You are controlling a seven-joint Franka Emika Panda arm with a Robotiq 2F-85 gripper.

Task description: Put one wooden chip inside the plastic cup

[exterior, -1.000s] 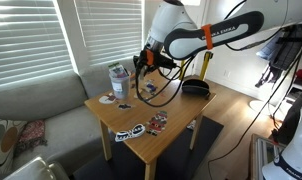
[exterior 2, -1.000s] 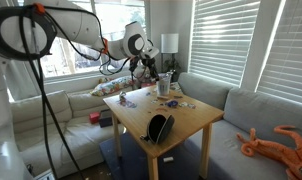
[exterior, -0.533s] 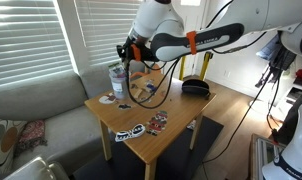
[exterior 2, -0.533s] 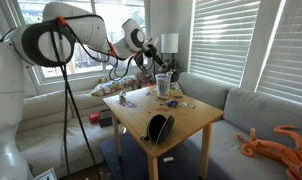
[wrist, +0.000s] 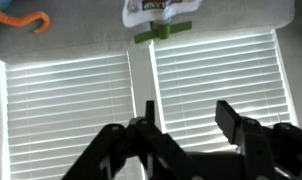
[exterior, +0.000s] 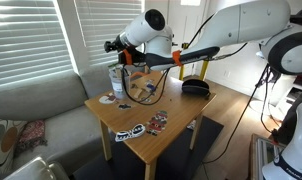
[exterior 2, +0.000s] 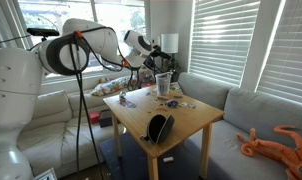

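Observation:
The plastic cup [exterior: 118, 79], tall and translucent with bluish markings, stands at the far corner of the wooden table [exterior: 176, 108]; it also shows in an exterior view [exterior 2: 163, 85]. My gripper [exterior: 115, 46] hangs above the cup, a little to the window side, and shows again in an exterior view [exterior 2: 150, 62]. In the wrist view the gripper [wrist: 189, 120] points at the window blinds with its fingers [wrist: 229, 118] apart and nothing between them. Small pieces [exterior 2: 126, 100] lie on the table near the cup; some of them look like light wooden chips. The cup's inside is hidden.
A low black rounded object [exterior: 196, 87] sits on the table's other side, also seen in an exterior view [exterior 2: 158, 128]. Stickers [exterior: 131, 130] lie near the front edge. A grey sofa [exterior: 36, 100] flanks the table, and blinds [wrist: 71, 110] cover the windows behind it.
The arm has swung from over the table toward the cup and risen, turning the gripper toward the window. The jaws, shut a second ago, now stand apart.

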